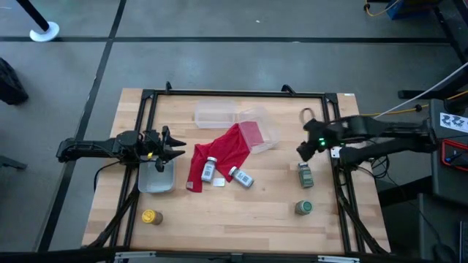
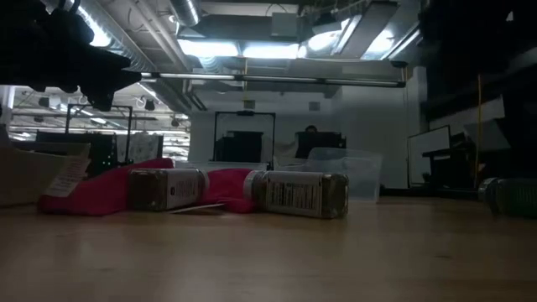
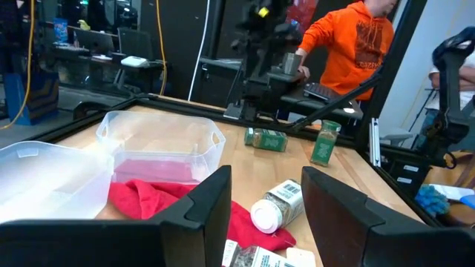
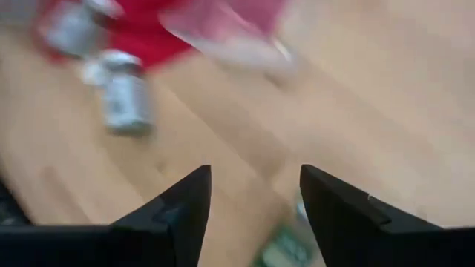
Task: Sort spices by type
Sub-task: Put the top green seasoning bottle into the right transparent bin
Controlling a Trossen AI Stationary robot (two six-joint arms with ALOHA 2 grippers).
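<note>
Five spice jars spread over the counter, both grippers spread and empty

High view gives the whole layout. Yellow jar stands near the counter's front left corner. Two silver-grey jars lie on their sides mid-counter, the first resting on the red cloth, the second just beside its edge. Two green-capped jars sit near the right edge: one lying, one upright closer to the front right corner.

Low view shows the silver-grey pair lying label-out, cloth behind them, and part of a green jar at the right edge; the yellow jar is not seen there. Left wrist view alone shows a person in an orange hoodie beyond the counter.

Left gripper hangs over the left side, fingers apart, holding nothing, above a clear tub. Right gripper hovers well above the lying green-capped jar, fingers apart, nothing between them.

Containers: three clear tubs. The one near the back edge looks empty; the tilted one has cloth reaching into it; no jar is seen in the left one.

Surface is pale wood, black-framed; grey floor around.
</note>
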